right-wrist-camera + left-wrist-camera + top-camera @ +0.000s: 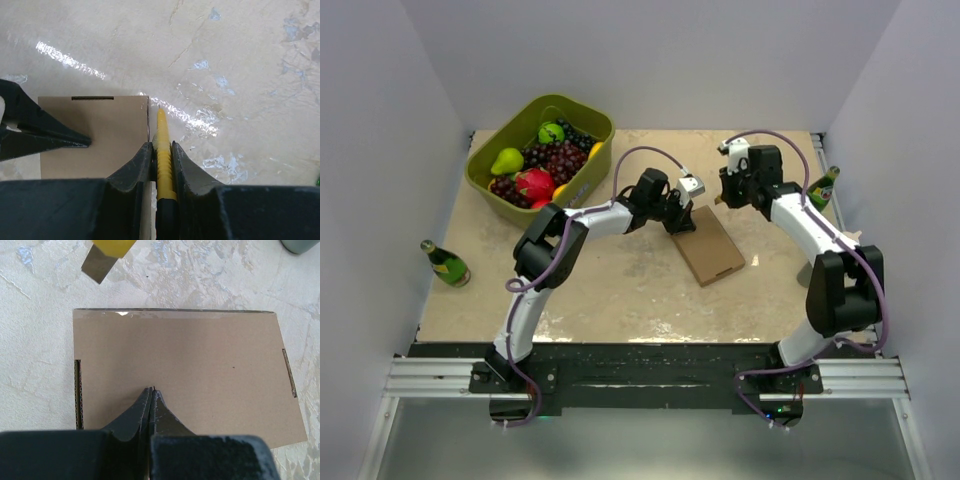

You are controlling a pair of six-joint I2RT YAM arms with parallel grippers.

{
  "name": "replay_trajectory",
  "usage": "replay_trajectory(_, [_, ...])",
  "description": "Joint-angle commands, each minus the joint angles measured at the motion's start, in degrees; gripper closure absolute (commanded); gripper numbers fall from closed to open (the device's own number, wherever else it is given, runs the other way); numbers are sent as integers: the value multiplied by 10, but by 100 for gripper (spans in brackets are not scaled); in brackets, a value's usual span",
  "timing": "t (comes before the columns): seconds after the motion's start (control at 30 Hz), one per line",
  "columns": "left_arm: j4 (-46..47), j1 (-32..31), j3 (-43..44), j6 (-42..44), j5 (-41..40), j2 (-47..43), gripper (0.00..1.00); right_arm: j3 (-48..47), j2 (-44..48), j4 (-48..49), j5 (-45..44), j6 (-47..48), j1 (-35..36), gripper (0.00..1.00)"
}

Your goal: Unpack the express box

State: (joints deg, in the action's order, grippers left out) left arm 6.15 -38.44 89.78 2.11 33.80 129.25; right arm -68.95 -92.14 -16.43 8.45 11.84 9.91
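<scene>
The express box lies flat and closed on the table's middle, a plain brown cardboard mailer. My left gripper is shut with nothing in it, its tips resting on the box's top. My right gripper is shut on a yellow utility knife. The knife's tip sits at the box's far edge, right beside its corner. In the left wrist view the knife's blade hangs just past that edge. The left fingers show over the box in the right wrist view.
An olive-green tub of fruit stands at the back left. A green bottle stands near the left wall, and another bottle stands by the right wall. White walls close in the table on three sides.
</scene>
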Motion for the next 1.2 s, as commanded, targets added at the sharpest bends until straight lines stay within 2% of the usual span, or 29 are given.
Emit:
replay_trajectory(0.0, [-59,-7,-24,13,-50,30,100,-31,-8,32,17,-9,6,100])
replay_trajectory(0.63, [-59,-7,-21,14,-51,31,100,-29,-23,22,21,-12,17,100])
replay_trajectory(1.17, [-60,-7,-21,15,-51,31,100,-29,-34,29,-14,-9,25,100])
